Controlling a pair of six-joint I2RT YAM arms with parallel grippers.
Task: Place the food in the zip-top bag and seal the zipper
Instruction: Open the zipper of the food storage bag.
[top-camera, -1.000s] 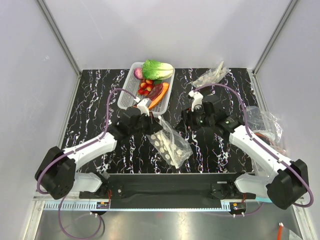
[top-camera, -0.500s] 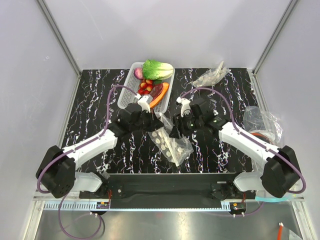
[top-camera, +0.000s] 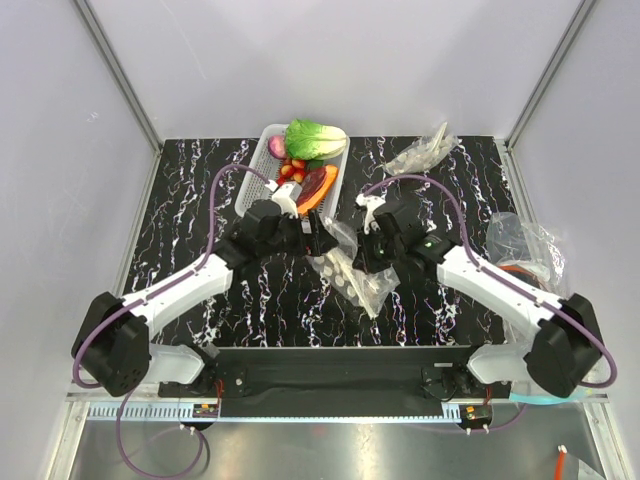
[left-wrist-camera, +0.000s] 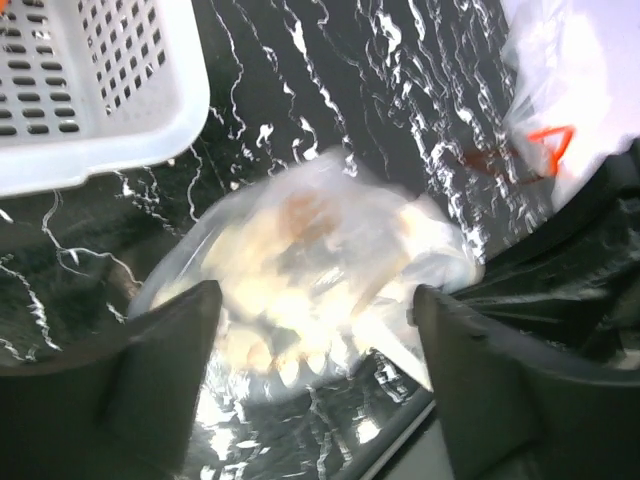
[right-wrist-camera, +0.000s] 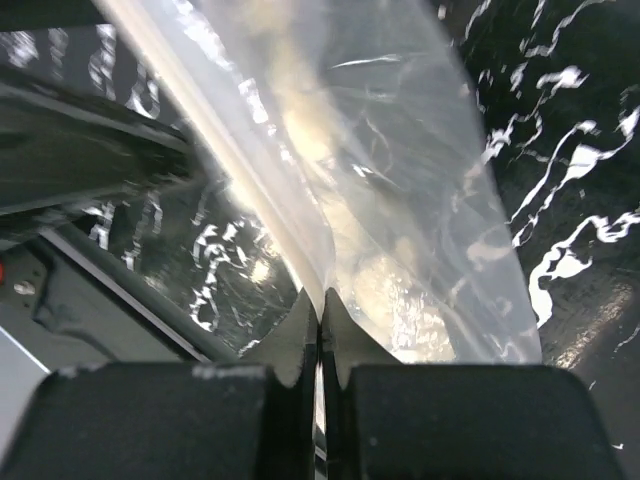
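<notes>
Pinching the clear dotted plastic zip-top bag, our right gripper is clenched. Our left gripper gapes released; we should catch the opposite lip gently

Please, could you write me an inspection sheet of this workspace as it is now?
Surface: black table with white veining.
Job's things: food, lettuce included, lies in the white basket; zip-top bag between the two grippers.
Clutter: crumpled clear plastic far right; another plastic bag at the right edge.
Grippers: left gripper open, the bag between its fingers; right gripper shut on the bag's edge.
Cables: a purple cable loops over each arm.
Surroundings: pale walls, metal posts; nothing else seen.
</notes>
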